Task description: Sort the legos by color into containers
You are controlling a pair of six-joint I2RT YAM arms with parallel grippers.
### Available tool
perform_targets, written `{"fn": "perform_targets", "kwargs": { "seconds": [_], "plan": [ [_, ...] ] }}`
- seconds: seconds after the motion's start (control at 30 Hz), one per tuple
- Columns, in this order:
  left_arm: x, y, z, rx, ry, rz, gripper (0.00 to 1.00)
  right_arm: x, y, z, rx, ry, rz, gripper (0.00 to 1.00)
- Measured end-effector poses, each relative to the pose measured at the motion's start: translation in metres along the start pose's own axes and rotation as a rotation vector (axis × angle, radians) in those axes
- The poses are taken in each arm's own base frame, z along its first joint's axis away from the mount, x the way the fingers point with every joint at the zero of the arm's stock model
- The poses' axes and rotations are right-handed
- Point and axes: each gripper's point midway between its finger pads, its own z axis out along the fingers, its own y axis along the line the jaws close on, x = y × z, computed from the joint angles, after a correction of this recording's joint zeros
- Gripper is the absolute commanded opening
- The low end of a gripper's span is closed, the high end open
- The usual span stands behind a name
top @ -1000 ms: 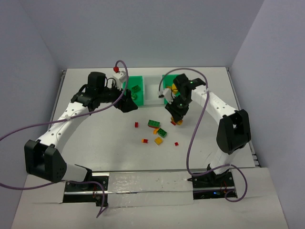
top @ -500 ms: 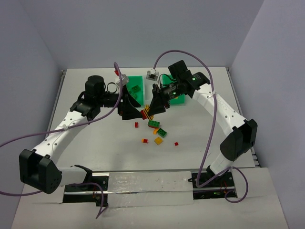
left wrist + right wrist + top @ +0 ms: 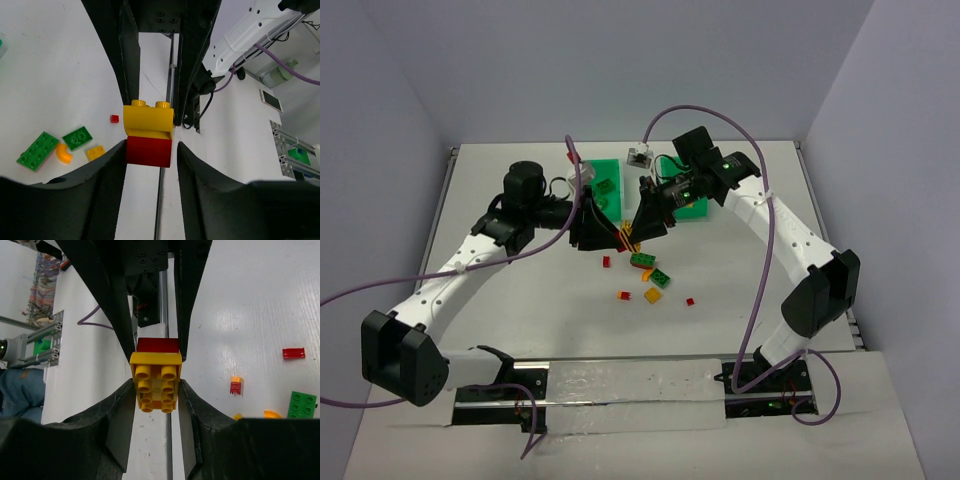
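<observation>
Item: red brick point(image 3: 147, 152), clamped by left gripper point(image 3: 149, 149); yellow brick point(image 3: 155, 385), clamped by right gripper point(image 3: 155, 390). Joined, held between them near the bins point(image 3: 599, 171). You pull straight apart, no twisting, grips firm.

Yellow brick point(image 3: 155, 385); red brick point(image 3: 148, 151); green bricks point(image 3: 37, 150), orange curved piece point(image 3: 63, 154)

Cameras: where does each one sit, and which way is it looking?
Top external: high behind the arms, looking down on the table; both whole arms show, left gripper facing right gripper.
Left wrist: rides the left arm, looks along its own fingers, which pinch the red brick.
Right wrist: rides the right arm, looks along its own fingers, which pinch the yellow brick.
Shared: both wrist views see those joined bricks from opposite ends.
</observation>
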Motion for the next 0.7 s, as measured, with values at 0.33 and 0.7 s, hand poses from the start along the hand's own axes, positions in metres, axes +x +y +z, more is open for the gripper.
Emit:
{"fn": "perform_targets", "kwargs": {
  "seconds": [0.33, 0.7],
  "plan": [
    [0.008, 0.006, 0.001, 0.000, 0.016, 0.013, 0.00, 0.004, -0.002, -0.001, -0.009, 0.001, -0.004, 0.00],
    [0.029, 0.052, -0.019, -0.121, 0.051, 0.014, 0.00, 0.007, -0.055, -0.063, 0.159, -0.087, 0.056, 0.00]
  ]
}}
